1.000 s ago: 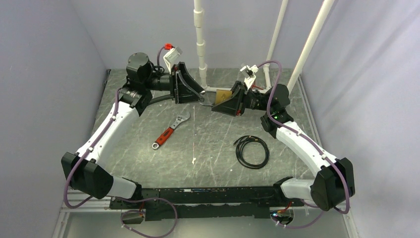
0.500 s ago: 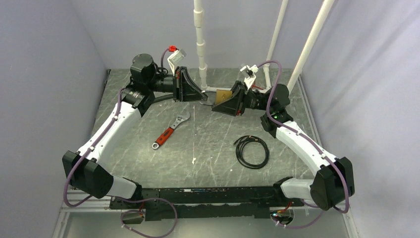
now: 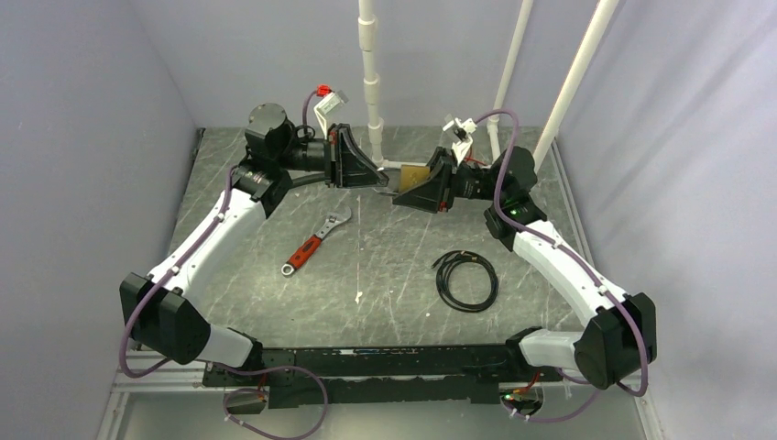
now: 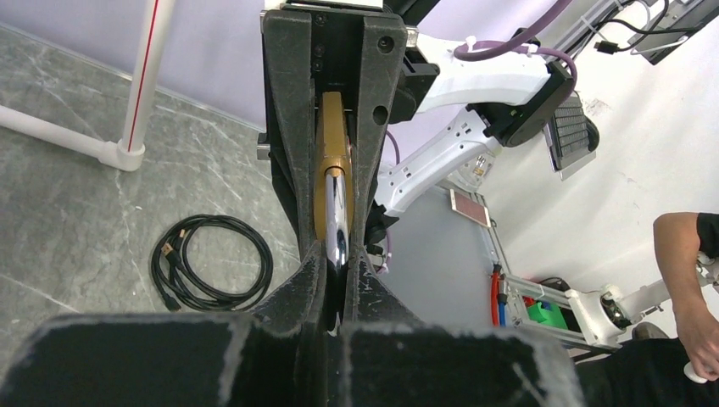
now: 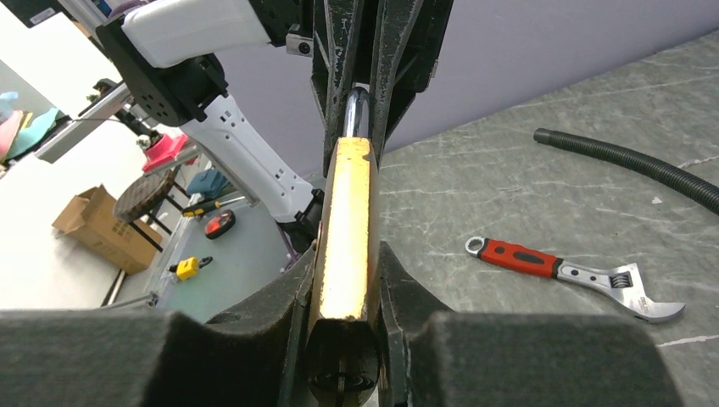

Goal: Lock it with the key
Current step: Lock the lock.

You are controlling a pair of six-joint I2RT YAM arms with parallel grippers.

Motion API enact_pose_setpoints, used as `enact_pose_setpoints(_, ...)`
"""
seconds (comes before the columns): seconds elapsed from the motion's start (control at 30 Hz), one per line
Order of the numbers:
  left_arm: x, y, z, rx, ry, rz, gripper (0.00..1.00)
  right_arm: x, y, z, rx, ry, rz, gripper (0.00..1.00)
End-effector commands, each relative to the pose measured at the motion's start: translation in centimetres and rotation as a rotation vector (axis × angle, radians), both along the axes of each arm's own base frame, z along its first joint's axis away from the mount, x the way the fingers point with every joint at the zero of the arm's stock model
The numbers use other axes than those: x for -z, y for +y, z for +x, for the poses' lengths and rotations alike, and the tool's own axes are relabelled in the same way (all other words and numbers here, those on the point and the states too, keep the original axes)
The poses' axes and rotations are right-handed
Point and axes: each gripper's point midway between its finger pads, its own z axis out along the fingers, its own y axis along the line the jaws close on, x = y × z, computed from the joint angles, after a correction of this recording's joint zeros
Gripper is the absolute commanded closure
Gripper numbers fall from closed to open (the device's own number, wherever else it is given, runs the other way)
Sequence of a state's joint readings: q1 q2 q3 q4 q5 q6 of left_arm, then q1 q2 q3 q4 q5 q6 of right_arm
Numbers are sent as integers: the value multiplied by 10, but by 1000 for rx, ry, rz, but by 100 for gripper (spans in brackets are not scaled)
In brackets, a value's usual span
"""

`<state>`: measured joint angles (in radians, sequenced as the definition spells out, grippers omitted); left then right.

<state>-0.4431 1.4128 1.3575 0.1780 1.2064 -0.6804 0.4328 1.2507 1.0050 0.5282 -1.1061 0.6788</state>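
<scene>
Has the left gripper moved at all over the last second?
Yes. In the top view the left gripper has shifted right, nearer the upright white pipe, and its fingers have closed on the padlock shackle.

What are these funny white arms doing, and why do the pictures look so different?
This is a robot with a left arm and a right arm, bolted to a table. One picture looks down from a camera above them. The other two come from little cameras on the wrists, so you see each arm's own black fingers up close. Together they hold a gold padlock. The right gripper squeezes its body, and the left gripper pinches its silver loop. On the table lie a red-handled wrench and a coiled black cable. White pipes stand at the back. I can't see a key anywhere.
</scene>
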Motion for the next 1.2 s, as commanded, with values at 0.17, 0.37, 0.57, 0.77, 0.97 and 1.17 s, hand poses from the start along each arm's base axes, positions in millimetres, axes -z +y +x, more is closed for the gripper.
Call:
enact_pose_setpoints(0.17,11,-44,-36,113,-40,26,100,-28,27,-26,-115,-137,40,100)
enact_pose_setpoints(0.37,18,-51,-36,107,-26,26,100,-31,33,-29,-138,-128,50,100)
enact_pose_setpoints(0.57,19,-57,-34,109,-27,16,100,-32,39,-33,-160,-119,59,100)
enact_pose_setpoints(0.77,27,-64,-38,123,-18,21,100,-35,43,-34,-169,-114,71,100)
enact_pose_setpoints(0.97,36,-69,-42,132,-2,26,100,-40,48,-34,-180,-117,82,100)
enact_pose_setpoints(1.17,39,-71,-44,142,7,25,100,-40,51,-35,-194,-114,87,100)
